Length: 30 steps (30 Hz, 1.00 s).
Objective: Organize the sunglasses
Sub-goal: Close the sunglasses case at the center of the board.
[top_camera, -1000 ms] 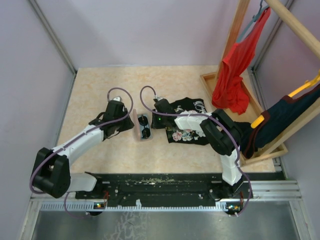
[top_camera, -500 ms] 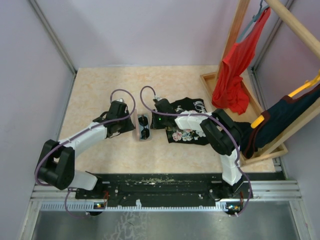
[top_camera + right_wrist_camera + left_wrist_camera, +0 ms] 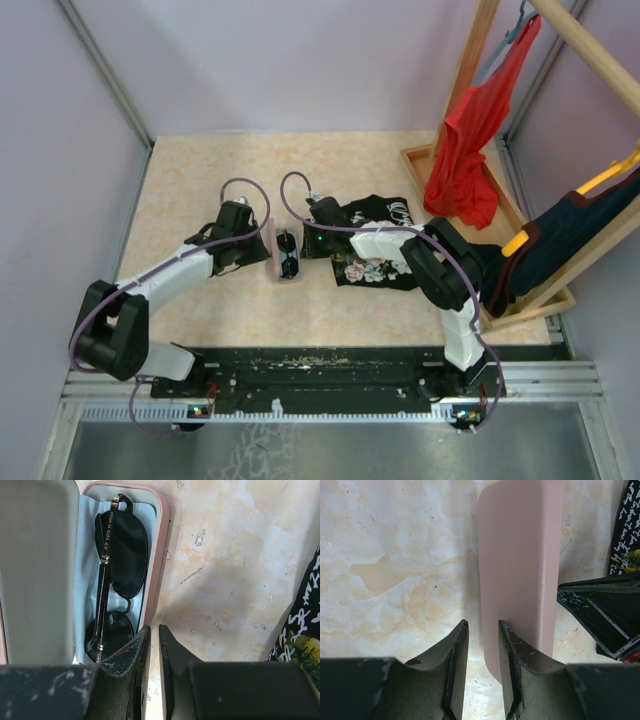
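The pink case point(image 3: 284, 276) lies open at the table's middle. The sunglasses point(image 3: 290, 256) lie folded inside it on a light-blue cloth point(image 3: 88, 580); in the right wrist view the sunglasses point(image 3: 120, 555) are dark-lensed with slim arms. The lid point(image 3: 40, 570) stands up on the left. My left gripper point(image 3: 257, 250) is behind the lid's pink outer face point(image 3: 520, 565); the left gripper point(image 3: 483, 630) has its jaws slightly apart and holds nothing, with the lid's edge at its right finger. My right gripper point(image 3: 154, 630) is closed against the case's right side point(image 3: 161, 555), about midway along.
A black patterned garment point(image 3: 375, 245) lies just right of the case, under my right arm. A wooden rack point(image 3: 468, 90) stands at the back right with a red garment point(image 3: 468, 140) and a dark blue one point(image 3: 560, 240) hanging.
My left gripper has hardly moved, up against the case's lid. The right arm and the case have stayed put.
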Motion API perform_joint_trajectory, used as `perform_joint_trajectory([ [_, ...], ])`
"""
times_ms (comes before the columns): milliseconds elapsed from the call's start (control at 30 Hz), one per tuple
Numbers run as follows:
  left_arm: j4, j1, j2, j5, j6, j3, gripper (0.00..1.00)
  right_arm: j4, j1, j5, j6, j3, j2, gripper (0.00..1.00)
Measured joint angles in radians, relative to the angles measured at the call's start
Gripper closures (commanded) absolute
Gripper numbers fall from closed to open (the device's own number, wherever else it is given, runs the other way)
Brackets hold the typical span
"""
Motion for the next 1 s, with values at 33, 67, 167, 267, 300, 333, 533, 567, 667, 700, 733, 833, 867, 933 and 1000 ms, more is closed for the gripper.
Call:
perform_joint_trajectory([
  [33,0.0,-0.001,0.0,0.003,0.0,0.0,0.63,0.0,0.0,0.0,0.0,0.0,0.0,0.87],
  [67,0.0,-0.001,0.0,0.006,0.0,0.0,0.64,0.0,0.0,-0.001,0.0,0.0,0.0,0.87],
  [167,0.0,-0.006,0.002,0.009,0.0,0.0,0.64,0.0,-0.001,-0.003,0.001,0.0,0.0,0.87],
  [267,0.0,-0.011,0.018,0.011,0.002,0.01,0.64,0.0,-0.002,-0.003,0.001,0.0,0.0,0.87],
  [300,0.001,-0.012,0.025,0.011,0.004,0.015,0.64,0.0,-0.003,-0.003,0.0,0.0,0.0,0.87],
  [333,0.002,-0.012,0.03,0.011,0.004,0.017,0.64,0.0,-0.004,-0.003,0.0,0.0,0.0,0.87],
  [533,0.006,-0.012,0.064,0.009,0.013,0.041,0.64,0.0,-0.006,-0.002,0.0,0.0,0.0,0.87],
  [567,0.006,-0.012,0.068,0.009,0.015,0.045,0.64,0.0,-0.006,-0.002,0.0,0.0,0.0,0.87],
  [667,0.008,-0.012,0.08,0.006,0.019,0.054,0.64,-0.001,-0.006,-0.002,0.0,0.0,0.0,0.87],
  [700,0.009,-0.012,0.084,0.006,0.019,0.056,0.64,-0.001,-0.006,-0.002,0.0,0.0,0.0,0.87],
  [733,0.009,-0.012,0.089,0.006,0.019,0.06,0.64,-0.001,-0.006,-0.002,0.0,0.0,0.0,0.87],
  [833,0.02,-0.013,0.1,0.006,0.019,0.066,0.64,-0.003,-0.006,-0.002,0.0,0.0,0.0,0.87],
  [867,0.023,-0.013,0.103,0.006,0.019,0.068,0.64,-0.003,-0.006,-0.002,0.0,0.0,0.0,0.87],
  [933,0.026,-0.018,0.107,0.006,0.019,0.071,0.64,-0.004,-0.006,-0.003,0.0,0.0,0.001,0.88],
  [1000,0.032,-0.023,0.112,0.01,0.019,0.072,0.64,-0.004,-0.006,-0.003,0.001,0.0,0.004,0.88],
])
